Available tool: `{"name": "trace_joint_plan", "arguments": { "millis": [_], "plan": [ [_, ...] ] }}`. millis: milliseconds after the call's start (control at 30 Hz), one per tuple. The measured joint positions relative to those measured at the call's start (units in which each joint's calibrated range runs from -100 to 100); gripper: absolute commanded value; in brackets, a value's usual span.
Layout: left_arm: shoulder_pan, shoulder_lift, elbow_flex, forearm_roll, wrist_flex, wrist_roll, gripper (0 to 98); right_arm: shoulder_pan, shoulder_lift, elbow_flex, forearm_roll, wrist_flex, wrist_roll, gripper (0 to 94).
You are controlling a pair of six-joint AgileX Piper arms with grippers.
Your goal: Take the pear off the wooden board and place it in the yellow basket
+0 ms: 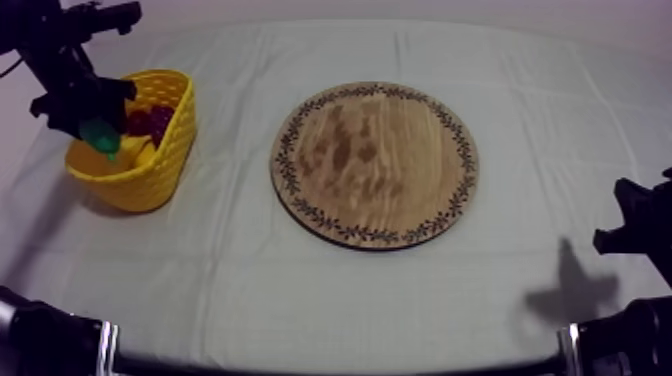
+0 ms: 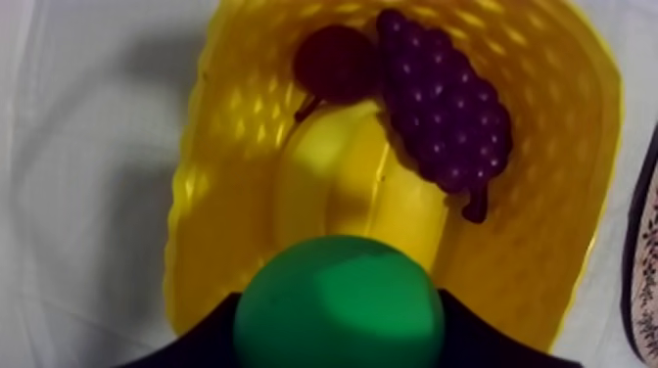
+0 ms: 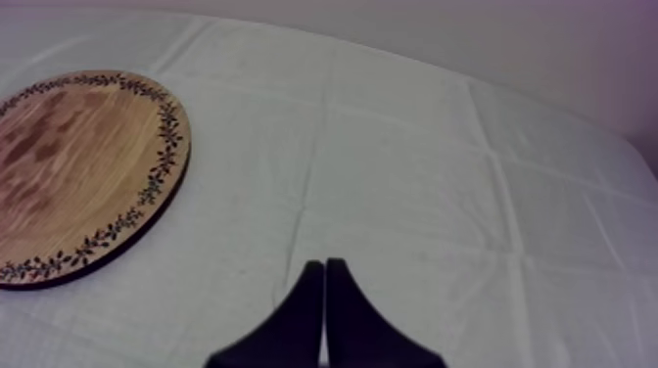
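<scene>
A round wooden board (image 1: pixel 375 165) with blotchy brown grain and a dark leaf-patterned rim is seen flat on the creased grey-white cloth (image 1: pixel 300 290) at mid-table. At about nine o'clock from it, well apart, stands the yellow basket (image 1: pixel 170 150), its wall woven in a pierced lattice. The pear (image 1: pixel 100 135), smooth, green and rounded, is held clamped by the left gripper (image 1: pixel 92 122) above the inside of the basket, off the board; whether it touches the contents cannot be told from the top view. In the left wrist view the pear (image 2: pixel 338 303) is seen between the black fingers (image 2: pixel 201 338), which are pressed to its two sides, over the basket (image 2: pixel 211 196). Below it lie a glossy yellow banana (image 2: pixel 343 176), a knobbly purple bunch of grapes (image 2: pixel 446 108) and a small red fruit (image 2: pixel 333 61) beside the grapes. From above these are harder to separate: the grapes (image 1: pixel 150 122) read as one dark red-purple mass and the banana (image 1: pixel 140 152) as a yellow patch, partly hidden by the gripper and the pear. The board's edge (image 2: pixel 641 264) is cut off just beyond the basket. The right gripper (image 3: pixel 324 294) is seen with its fingers lying together as a narrow wedge, nothing between them, above bare cloth, with the board (image 3: pixel 78 166) at about ten o'clock from it.
</scene>
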Motion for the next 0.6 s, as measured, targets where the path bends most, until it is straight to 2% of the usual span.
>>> {"name": "trace_joint_plan", "arguments": {
  "millis": [167,367,500,600],
  "plan": [
    [1.0,-0.2,-1.5,-0.68,1.0,2.2,83.3,0.0,0.0,0.0,0.0,0.0,0.0,0.3],
    [0.8,-0.2,-2.6,-0.75,1.8,1.8,88.6,0.0,0.0,0.0,0.0,0.0,0.0,0.3],
    [0.7,-0.2,-3.5,-0.68,2.0,1.9,84.6,0.0,0.0,0.0,0.0,0.0,0.0,0.3],
    [0.7,-0.6,-3.7,-0.68,2.1,1.5,71.9,0.0,0.0,0.0,0.0,0.0,0.0,0.3]
  ]
}}
